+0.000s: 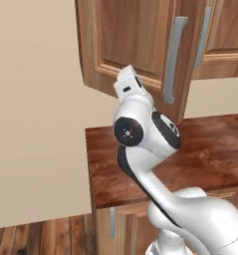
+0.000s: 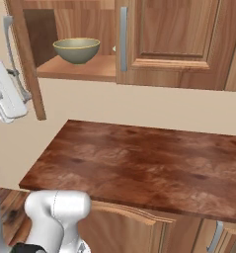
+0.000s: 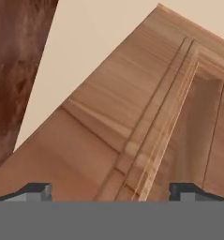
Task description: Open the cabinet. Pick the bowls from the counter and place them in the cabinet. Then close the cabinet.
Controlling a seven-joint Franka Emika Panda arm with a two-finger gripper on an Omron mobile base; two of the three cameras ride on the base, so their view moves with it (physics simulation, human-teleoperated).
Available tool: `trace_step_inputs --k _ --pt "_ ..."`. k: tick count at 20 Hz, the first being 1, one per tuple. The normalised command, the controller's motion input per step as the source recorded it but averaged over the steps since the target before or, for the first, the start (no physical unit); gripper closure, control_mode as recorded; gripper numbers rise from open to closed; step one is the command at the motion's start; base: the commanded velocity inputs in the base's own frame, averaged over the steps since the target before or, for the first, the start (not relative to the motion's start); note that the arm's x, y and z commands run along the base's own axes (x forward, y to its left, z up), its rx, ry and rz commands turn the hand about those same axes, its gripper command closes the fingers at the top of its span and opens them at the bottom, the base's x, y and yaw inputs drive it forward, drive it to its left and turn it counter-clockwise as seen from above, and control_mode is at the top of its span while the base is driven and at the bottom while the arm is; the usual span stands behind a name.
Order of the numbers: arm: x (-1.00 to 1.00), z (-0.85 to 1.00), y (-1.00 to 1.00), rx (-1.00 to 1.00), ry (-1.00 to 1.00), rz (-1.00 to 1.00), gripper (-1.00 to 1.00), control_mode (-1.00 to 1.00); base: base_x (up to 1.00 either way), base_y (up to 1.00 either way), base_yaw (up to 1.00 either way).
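Note:
The cabinet [image 2: 169,44] hangs over the counter [image 2: 139,158]. Its left door [image 1: 135,40] stands swung out, and its right door is shut. Inside, an olive-tan bowl [image 2: 76,49] sits upright on the wooden shelf [image 2: 75,68]. A pale sliver [image 2: 113,48] peeks out beside the right door's edge; I cannot tell what it is. My gripper [image 3: 111,192] is open and holds nothing. It hovers close against the outer face of the swung-out door [image 3: 132,122]. The hand [image 1: 128,82] is just below that door's raised panel, left of its grey bar handle [image 1: 174,60].
A bare beige wall [image 1: 36,124] lies left of the cabinet. The counter's left end [image 1: 90,164] drops to a wood floor [image 1: 41,234]. Base cabinets with short grey handles [image 1: 112,222] sit under the counter. The right door's handle [image 2: 123,39] hangs near the opening.

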Motion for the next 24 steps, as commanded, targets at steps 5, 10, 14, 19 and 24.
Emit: trace_step_inputs --k 5,10,14,19,24 --pt "1.0 0.13 -0.51 -0.03 0.26 0.03 -1.0 -1.0 0.0 0.0 0.0" --pt "0.97 0.02 -0.46 -0.02 0.2 0.05 -1.0 -1.0 0.0 0.0 0.0" --pt "0.76 -0.02 -0.4 -0.04 0.12 0.06 -1.0 -1.0 0.0 0.0 0.0" --pt "0.63 -0.24 -0.35 -0.05 0.05 0.04 -1.0 -1.0 0.0 0.0 0.0" --pt "0.57 -0.39 -0.3 -0.06 0.0 0.02 -1.0 -1.0 0.0 0.0 0.0"
